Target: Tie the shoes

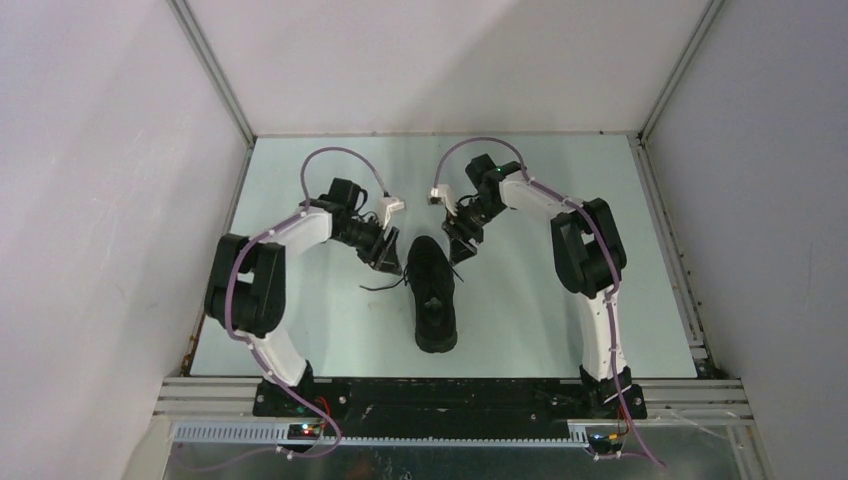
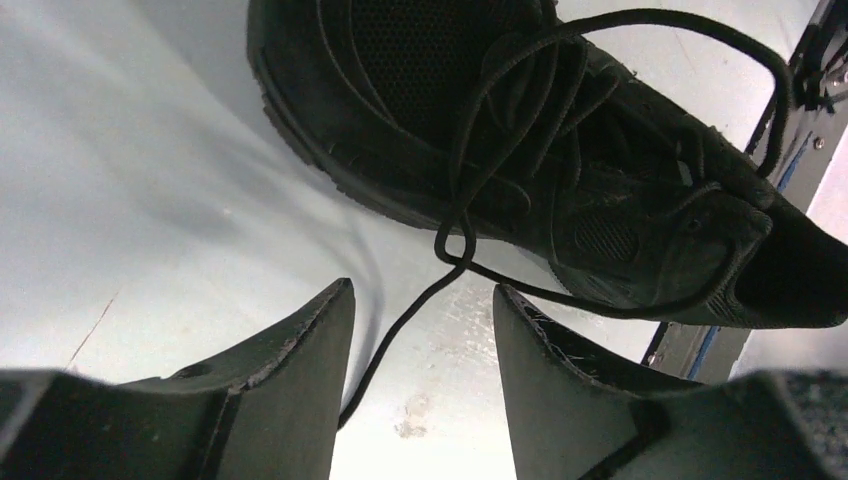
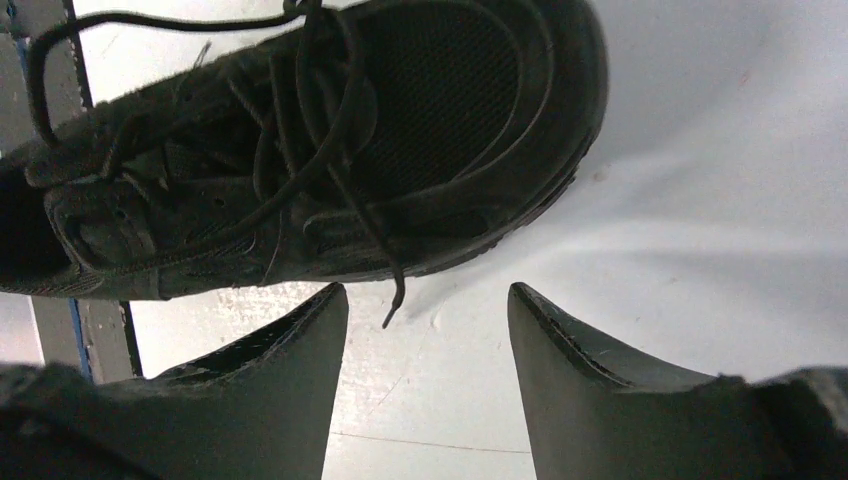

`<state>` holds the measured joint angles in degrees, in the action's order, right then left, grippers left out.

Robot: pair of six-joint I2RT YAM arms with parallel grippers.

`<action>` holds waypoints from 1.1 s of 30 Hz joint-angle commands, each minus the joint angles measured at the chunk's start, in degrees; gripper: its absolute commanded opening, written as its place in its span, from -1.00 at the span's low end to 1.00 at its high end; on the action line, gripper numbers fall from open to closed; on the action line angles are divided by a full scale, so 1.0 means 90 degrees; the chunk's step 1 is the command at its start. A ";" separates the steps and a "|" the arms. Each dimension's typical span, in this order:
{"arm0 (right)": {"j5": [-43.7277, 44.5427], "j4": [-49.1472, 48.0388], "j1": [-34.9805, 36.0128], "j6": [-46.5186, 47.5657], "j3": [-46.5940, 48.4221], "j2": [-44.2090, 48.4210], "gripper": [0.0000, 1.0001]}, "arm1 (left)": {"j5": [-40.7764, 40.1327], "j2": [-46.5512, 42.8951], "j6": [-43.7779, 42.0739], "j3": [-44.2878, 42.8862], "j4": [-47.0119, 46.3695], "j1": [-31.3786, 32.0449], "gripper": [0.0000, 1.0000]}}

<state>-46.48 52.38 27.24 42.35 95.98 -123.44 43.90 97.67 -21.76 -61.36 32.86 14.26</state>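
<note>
The black sneaker (image 1: 434, 295) lies mid-table, toe pointing away from the arm bases, laces untied. My left gripper (image 1: 388, 262) is open at the toe's left side. In the left wrist view the shoe (image 2: 560, 150) fills the top, and a thin black lace (image 2: 400, 335) runs from a loose crossing down between my open fingers (image 2: 422, 295), passing beside the left finger (image 2: 290, 380). My right gripper (image 1: 463, 245) is open at the toe's right side. In the right wrist view the shoe (image 3: 330, 150) is above, and a lace end (image 3: 392, 300) hangs just ahead of the open gripper (image 3: 428, 295), untouched.
The pale table (image 1: 330, 330) is boxed in by white walls on the left, the back and the right. A black and aluminium rail (image 1: 450, 395) carrying the arm bases runs along the near edge. A loose lace (image 1: 383, 286) trails left of the shoe.
</note>
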 commanded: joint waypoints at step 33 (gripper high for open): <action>-0.0567 0.0877 -0.0939 -0.0330 0.0078 0.0834 -1.00 | 0.0013 0.0096 -0.0290 -0.0377 0.1209 -0.0153 -1.00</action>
<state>-52.34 59.70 22.55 39.53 100.16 -126.80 45.17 107.55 -26.72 -65.65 46.92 15.33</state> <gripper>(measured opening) 0.007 0.009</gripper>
